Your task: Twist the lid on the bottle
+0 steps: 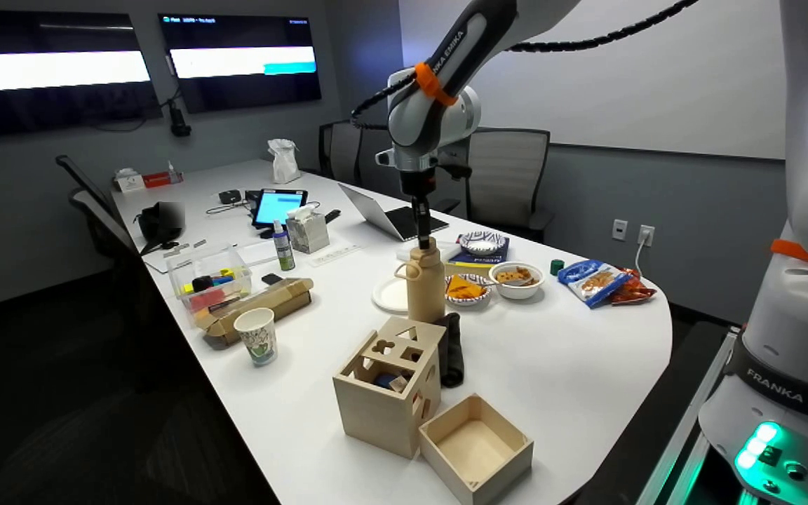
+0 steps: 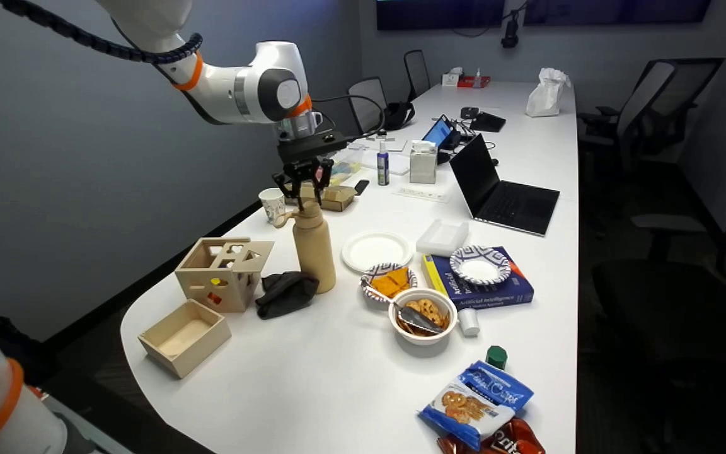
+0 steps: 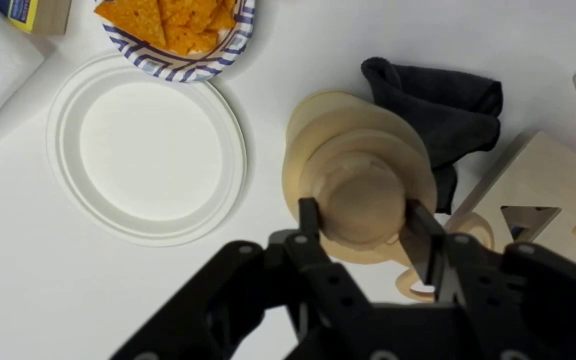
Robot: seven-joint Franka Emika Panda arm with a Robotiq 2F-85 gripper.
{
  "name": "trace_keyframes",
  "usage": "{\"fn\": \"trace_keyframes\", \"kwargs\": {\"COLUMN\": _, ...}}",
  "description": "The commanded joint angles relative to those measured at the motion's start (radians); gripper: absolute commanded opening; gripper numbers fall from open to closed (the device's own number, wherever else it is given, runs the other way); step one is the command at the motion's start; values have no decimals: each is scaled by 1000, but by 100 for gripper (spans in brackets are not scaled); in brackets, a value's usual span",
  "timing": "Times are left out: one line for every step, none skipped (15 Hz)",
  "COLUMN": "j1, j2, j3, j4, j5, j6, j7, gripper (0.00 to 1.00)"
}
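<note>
Well inside the rounded end edge of the tabletop [image 2: 325, 384], the cream lid [image 3: 362, 202] on the upright water bottle [image 2: 316, 255] is judged light, rigid and slightly slippery, and is seen clasped by the Robotiq gripper [image 2: 310, 202] at opposite sides, the hold judged best.

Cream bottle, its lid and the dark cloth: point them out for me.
Cream bottle [image 2: 314, 255]: in an exterior view, on the middle of its body.
Lid [image 3: 365, 209]: in the wrist view, on its round top.
Dark cloth [image 3: 445, 117]: in the wrist view, on its folded fabric.
</note>
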Motion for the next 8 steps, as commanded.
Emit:
{"fn": "trace_keyframes", "kwargs": {"j1": -21, "j2": 12, "j3": 18, "j4": -7, "j5": -13, "j6": -8, "j7": -97, "gripper": 20}}
{"fn": "trace_keyframes", "kwargs": {"j1": -21, "j2": 13, "j3": 20, "j4": -6, "j5": -10, "j6": -9, "j7": -122, "gripper": 20}}
{"fn": "trace_keyframes", "kwargs": {"j1": -21, "j2": 14, "j3": 21, "j4": -6, "j5": -9, "j6": -10, "j7": -149, "gripper": 20}}
{"fn": "trace_keyframes", "kwargs": {"j1": -20, "j2": 14, "j3": 21, "j4": -6, "j5": -11, "j6": -11, "j7": -172, "gripper": 20}}
{"fn": "trace_keyframes", "kwargs": {"j1": -20, "j2": 13, "j3": 22, "j4": -7, "j5": -14, "j6": -10, "j7": -197, "gripper": 20}}
{"fn": "trace_keyframes", "kwargs": {"j1": -19, "j2": 13, "j3": 22, "j4": -8, "j5": -17, "j6": -11, "j7": -220, "gripper": 20}}
{"fn": "trace_keyframes", "kwargs": {"j1": -17, "j2": 12, "j3": 21, "j4": -9, "j5": -20, "j6": -11, "j7": -241, "gripper": 20}}
{"fn": "trace_keyframes", "kwargs": {"j1": -17, "j2": 11, "j3": 22, "j4": -10, "j5": -22, "j6": -12, "j7": -267, "gripper": 20}}
